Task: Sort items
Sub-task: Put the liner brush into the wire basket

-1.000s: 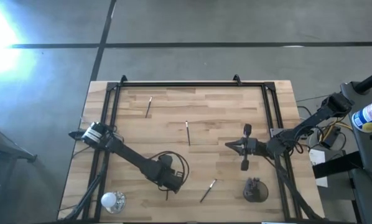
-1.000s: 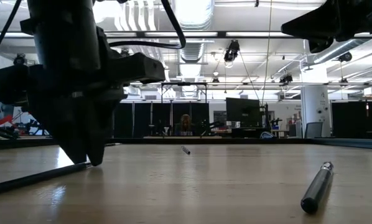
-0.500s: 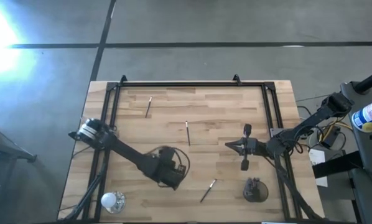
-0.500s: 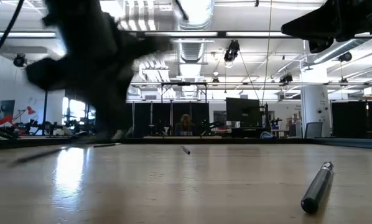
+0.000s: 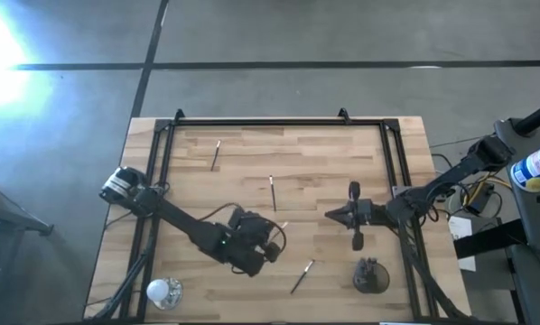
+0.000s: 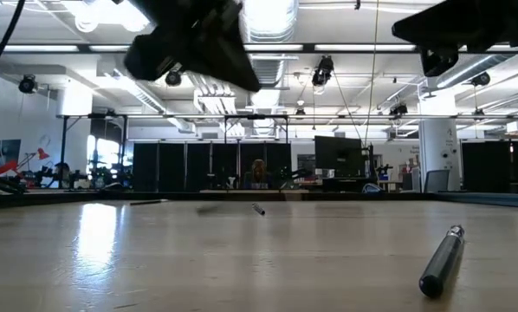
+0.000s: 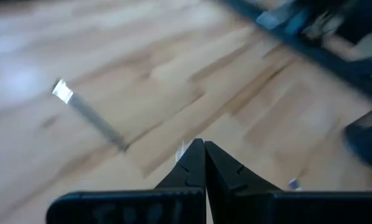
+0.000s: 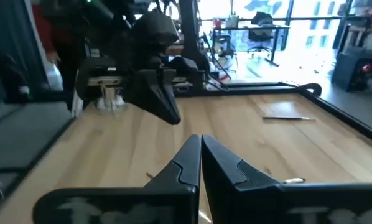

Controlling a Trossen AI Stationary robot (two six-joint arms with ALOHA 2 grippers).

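Three slim sticks lie flat on the wooden table: one far left, one in the middle, one near the near edge. My left gripper hovers above the table's near middle, shut and empty. In the low view it hangs high above the wood. My right gripper waits shut and empty at the right, above the table. The dark cup stands near the right near corner, the silver cup at the left near corner. My left gripper holds nothing between its two shut fingers.
A black frame runs along the table's far, left and right sides. In the low view a dark stick lies close at the right and two lie far back. Bare wood lies between the two grippers.
My left gripper, which stood with its tips on the table by the near edge, has risen well clear, swung toward the table's right and far side and turned. The stick that lay at its tips is no longer there.
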